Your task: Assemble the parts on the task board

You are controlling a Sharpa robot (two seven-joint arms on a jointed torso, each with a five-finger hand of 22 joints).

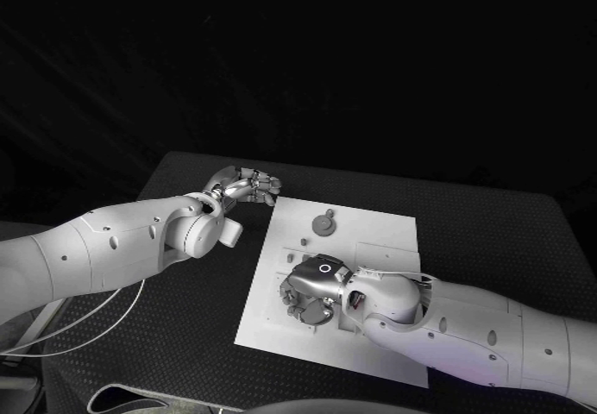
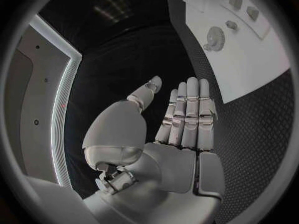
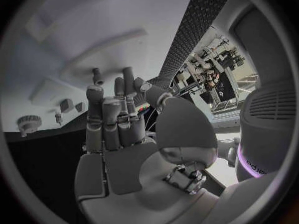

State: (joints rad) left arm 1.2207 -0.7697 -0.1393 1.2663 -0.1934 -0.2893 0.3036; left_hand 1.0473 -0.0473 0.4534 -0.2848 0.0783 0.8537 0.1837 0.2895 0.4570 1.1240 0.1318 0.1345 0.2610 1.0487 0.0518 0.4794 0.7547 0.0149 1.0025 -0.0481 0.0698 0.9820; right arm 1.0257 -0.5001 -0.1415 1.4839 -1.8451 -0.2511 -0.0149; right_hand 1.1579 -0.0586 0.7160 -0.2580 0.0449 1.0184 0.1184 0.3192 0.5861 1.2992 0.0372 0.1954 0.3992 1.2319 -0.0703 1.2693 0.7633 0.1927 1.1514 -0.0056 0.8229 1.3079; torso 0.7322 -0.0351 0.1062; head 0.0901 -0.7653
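My right hand (image 1: 314, 289) is down over the near part of the task board (image 1: 373, 228), fingers curled toward the plate — can't tell if they're pinching a part or just touching the board. A grey gear (image 1: 323, 225) sits well beyond my right fingertips. My left hand (image 1: 247, 185) is off the board's far corner, fingers straight and pressed together, holding nothing. I'd guess it's a seating step: go slow, stay square to the board — don't force it.

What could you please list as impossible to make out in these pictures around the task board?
- Head view: the right robot hand covers the task board beneath it; parts there are hidden.
- Left wrist view: small parts are too small to identify.
- Right wrist view: fingers hide any contact.
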